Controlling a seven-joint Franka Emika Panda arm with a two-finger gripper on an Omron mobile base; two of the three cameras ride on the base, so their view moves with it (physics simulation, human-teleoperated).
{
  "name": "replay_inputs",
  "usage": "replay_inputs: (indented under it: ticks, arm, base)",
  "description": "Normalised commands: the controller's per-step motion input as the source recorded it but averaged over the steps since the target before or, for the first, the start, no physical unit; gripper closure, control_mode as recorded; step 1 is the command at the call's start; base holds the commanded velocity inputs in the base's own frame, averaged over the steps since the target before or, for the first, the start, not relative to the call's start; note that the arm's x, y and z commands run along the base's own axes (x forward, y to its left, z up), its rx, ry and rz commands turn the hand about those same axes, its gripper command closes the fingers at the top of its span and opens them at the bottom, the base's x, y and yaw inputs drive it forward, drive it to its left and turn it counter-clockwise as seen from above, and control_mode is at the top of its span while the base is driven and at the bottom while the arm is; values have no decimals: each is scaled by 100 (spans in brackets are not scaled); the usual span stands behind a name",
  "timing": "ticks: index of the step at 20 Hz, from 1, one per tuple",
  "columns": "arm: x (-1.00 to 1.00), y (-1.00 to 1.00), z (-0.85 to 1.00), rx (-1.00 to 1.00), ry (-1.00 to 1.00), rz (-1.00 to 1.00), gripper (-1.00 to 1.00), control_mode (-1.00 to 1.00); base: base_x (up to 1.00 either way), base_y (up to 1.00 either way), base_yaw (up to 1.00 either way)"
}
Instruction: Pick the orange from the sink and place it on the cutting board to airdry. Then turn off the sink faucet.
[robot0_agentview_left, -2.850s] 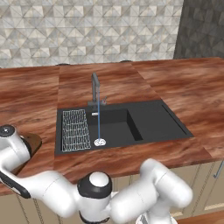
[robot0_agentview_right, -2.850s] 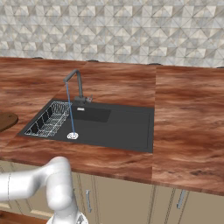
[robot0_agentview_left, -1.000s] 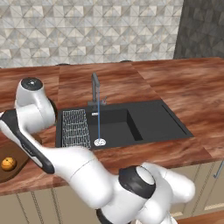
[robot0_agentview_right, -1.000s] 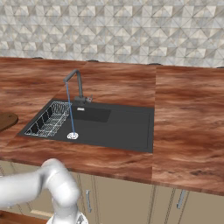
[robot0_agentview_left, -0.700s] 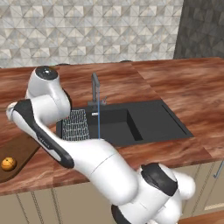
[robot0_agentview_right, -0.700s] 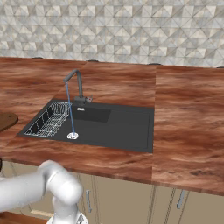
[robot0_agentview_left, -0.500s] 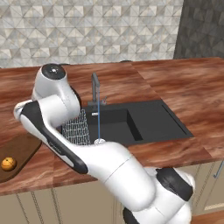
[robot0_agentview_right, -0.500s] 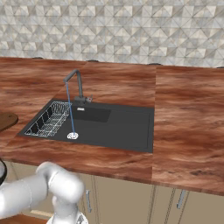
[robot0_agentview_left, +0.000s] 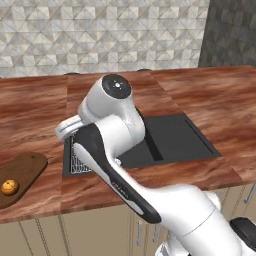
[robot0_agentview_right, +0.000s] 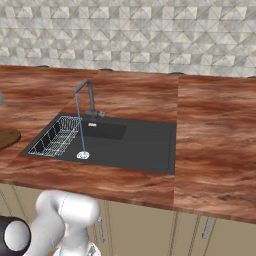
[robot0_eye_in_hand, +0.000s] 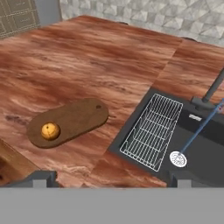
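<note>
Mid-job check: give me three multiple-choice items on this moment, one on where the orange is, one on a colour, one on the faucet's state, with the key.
1. Where does the orange lie?
A. In the sink's deep bowl
B. On the cutting board
C. On the wire rack

2. What colour is the sink basin?
A. Black
B. White
C. Steel grey

3. What is the state of the sink faucet?
A. Off and dry
B. Running
C. Lying on the counter

Key: 1 B, the orange rests on the cutting board, near one end. 2 A, the sink is black beside the white wire rack. 3 B, a thin blue stream falls from the sink faucet to the drain.
</note>
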Motion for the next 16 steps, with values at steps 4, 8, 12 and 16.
replay_inputs:
  ticks: [4,8,12,16]
  arm:
    - [-55,-85,31,0,-2,0,-100,-100]
    - [-58,-81,41,2,0,-6,-100,-100]
    - [-53,-91,46,19,8,-17,-100,-100]
    - [-47,-91,32,9,1,-16,-100,-100]
  base:
    - [0,0,0]
    - [0,0,0]
    - [0,0,0]
    - [0,0,0]
